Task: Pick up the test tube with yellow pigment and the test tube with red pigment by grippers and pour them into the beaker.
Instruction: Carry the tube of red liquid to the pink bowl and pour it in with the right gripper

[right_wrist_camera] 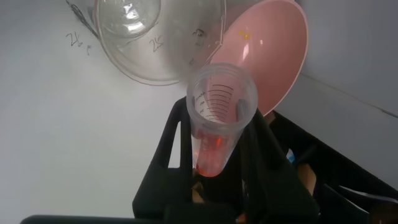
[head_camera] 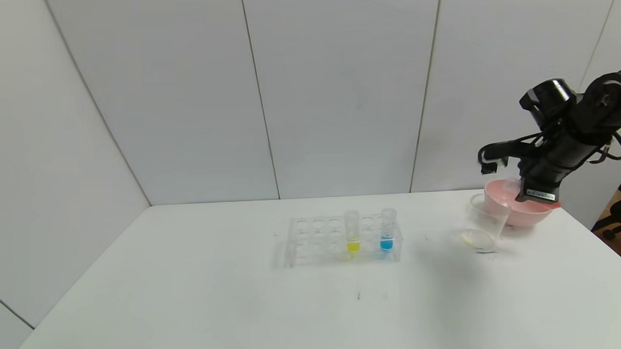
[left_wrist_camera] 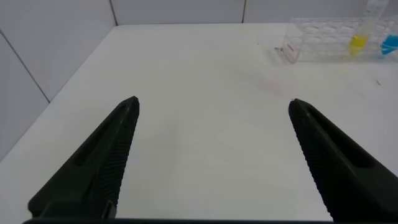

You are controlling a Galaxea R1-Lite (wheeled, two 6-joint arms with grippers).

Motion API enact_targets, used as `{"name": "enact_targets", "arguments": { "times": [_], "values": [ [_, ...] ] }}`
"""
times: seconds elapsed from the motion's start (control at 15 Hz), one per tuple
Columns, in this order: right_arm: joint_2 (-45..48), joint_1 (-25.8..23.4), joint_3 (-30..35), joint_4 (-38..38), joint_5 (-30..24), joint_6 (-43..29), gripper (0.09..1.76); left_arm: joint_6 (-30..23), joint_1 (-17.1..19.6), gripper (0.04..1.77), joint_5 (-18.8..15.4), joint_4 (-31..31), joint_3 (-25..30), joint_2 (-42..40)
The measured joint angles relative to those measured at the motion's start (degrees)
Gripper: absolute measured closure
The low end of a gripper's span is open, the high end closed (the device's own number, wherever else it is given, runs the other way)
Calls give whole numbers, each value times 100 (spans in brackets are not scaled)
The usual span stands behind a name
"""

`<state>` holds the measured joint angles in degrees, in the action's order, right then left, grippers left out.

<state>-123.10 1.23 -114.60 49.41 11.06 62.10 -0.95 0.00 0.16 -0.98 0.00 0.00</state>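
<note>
My right gripper [right_wrist_camera: 217, 158] clamps the small clear tube with orange-red liquid [right_wrist_camera: 214, 130] beside the clear tapered beaker [head_camera: 481, 224], unpoured; the clear yellow-bottomed tube [head_camera: 352, 231] waits racked, left gripper [left_wrist_camera: 211, 124] wide.

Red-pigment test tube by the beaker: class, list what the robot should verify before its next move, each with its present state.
1. Right gripper shut on the test tube with red pigment: ok.
2. Red liquid in that tube: ok.
3. Tube mouth over the beaker: not ok, it is beside the pink bowl.
4. Beaker upright: ok.
5. Test tube with yellow pigment in the rack: ok.
6. Left gripper open, free: ok.
</note>
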Motion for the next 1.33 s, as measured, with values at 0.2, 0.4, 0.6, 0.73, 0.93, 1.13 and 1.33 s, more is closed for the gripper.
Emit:
{"name": "enact_targets", "arguments": {
  "times": [0.2, 0.4, 0.6, 0.73, 0.93, 1.13, 1.33],
  "values": [
    [-61, 78, 0, 18, 71, -5, 134, 0, 0, 9, 0, 0, 0, 0],
    [-127, 144, 0, 0, 345, 9, 134, 0, 0, 9, 0, 0, 0, 0],
    [-156, 204, 0, -9, 363, 20, 134, 0, 0, 9, -2, 0, 0, 0],
    [-156, 245, 0, -17, 484, 28, 134, 0, 0, 9, 0, 0, 0, 0],
    [-160, 288, 0, -23, 618, 39, 134, 0, 0, 9, 0, 0, 0, 0],
    [-165, 319, 0, -30, 750, 44, 134, 0, 0, 9, -2, 0, 0, 0],
    [-165, 364, 0, -50, 859, 145, 134, 0, 0, 9, 0, 0, 0, 0]
  ]
}}
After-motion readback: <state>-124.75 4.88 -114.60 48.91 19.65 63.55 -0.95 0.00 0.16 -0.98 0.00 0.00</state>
